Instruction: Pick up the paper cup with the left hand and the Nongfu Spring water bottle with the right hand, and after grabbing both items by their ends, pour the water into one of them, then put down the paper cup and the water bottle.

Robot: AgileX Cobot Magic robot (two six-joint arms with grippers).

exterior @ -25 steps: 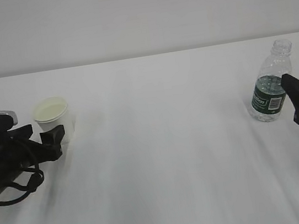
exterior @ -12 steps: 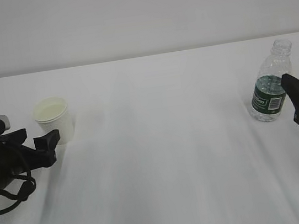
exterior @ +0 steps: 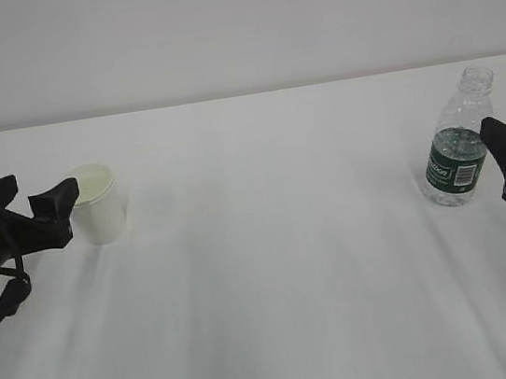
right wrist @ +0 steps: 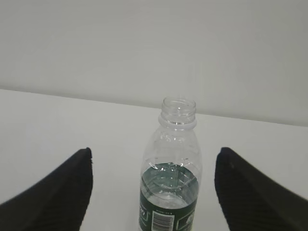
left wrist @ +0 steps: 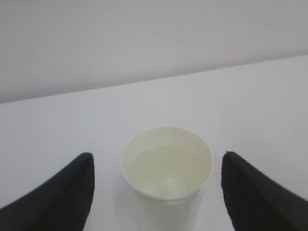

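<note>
The white paper cup (exterior: 98,205) stands upright on the table's left side. In the left wrist view the paper cup (left wrist: 167,178) lies ahead of and between my open fingers, untouched, with a pale liquid surface inside. My left gripper (exterior: 42,187) (left wrist: 157,155) sits just left of it. The capless Nongfu Spring water bottle (exterior: 458,144) (right wrist: 170,185) stands upright at the right, and water (right wrist: 168,179) reaches the top of its green label. My right gripper (exterior: 497,164) (right wrist: 155,150) is open just right of the bottle, clear of it.
The white table (exterior: 283,270) runs back to a plain pale wall (exterior: 230,23). Nothing else stands between the cup and the bottle. Both arms enter from the left and right edges of the exterior view.
My left gripper has drawn back to the left and risen, but its finger still overlaps the cup's left edge. The right gripper shifted slightly right. Cup and bottle stayed put.
</note>
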